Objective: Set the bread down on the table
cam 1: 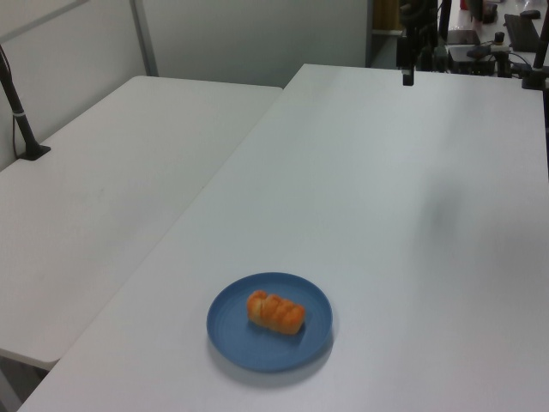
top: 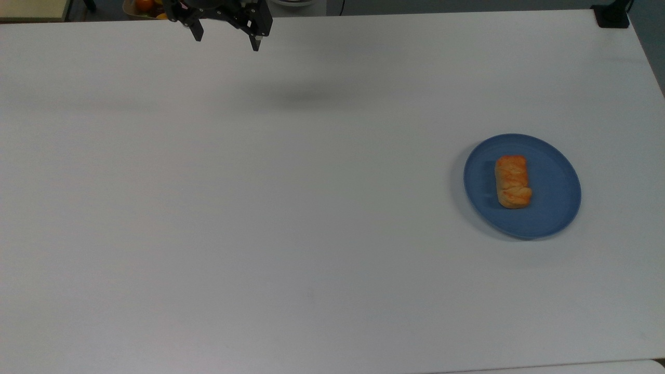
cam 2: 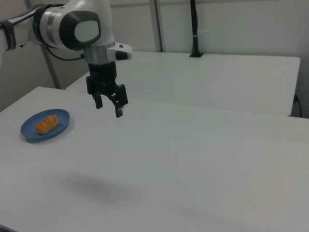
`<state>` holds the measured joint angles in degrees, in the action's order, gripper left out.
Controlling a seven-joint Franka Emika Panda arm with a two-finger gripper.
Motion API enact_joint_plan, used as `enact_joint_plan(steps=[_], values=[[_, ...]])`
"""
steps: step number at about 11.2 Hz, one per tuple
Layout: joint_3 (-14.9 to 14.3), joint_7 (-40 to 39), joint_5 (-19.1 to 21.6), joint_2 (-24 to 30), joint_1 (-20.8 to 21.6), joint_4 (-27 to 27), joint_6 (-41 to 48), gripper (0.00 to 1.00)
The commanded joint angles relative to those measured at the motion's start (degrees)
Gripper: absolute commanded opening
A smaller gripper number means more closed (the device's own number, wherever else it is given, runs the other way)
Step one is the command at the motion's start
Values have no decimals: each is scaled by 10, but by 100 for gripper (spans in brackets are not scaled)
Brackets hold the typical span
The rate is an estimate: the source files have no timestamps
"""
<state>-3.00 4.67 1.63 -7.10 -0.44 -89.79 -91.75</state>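
Note:
The bread (top: 513, 182), a small golden-orange braided roll, lies in the middle of a round blue plate (top: 556, 208) on the white table (top: 291, 218), toward the top view's right. The left view shows the bread (cam 1: 275, 312) on the plate (cam 1: 236, 343) near the front edge; in the right view the bread (cam 2: 47, 123) and plate (cam 2: 29, 134) sit at the far left. My gripper (top: 227, 42) hangs open and empty high above the table at the top view's upper left, far from the plate. In the right view the gripper (cam 2: 108, 109) is well above the tabletop.
A second white table (cam 1: 103, 189) adjoins on the left view's left, with a black clamp post (cam 1: 21, 120). A black clamp (top: 612, 15) sits at the top view's upper right corner. Clutter lies beyond the far edge behind the arm.

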Motion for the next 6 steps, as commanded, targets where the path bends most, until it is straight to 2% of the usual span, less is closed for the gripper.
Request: enact_joint_plan(steps=[1,6], values=[[-1,-7,-6,16,-4,-15,-8,100],[5,-7,5,8,-4,-14,-26,100]])
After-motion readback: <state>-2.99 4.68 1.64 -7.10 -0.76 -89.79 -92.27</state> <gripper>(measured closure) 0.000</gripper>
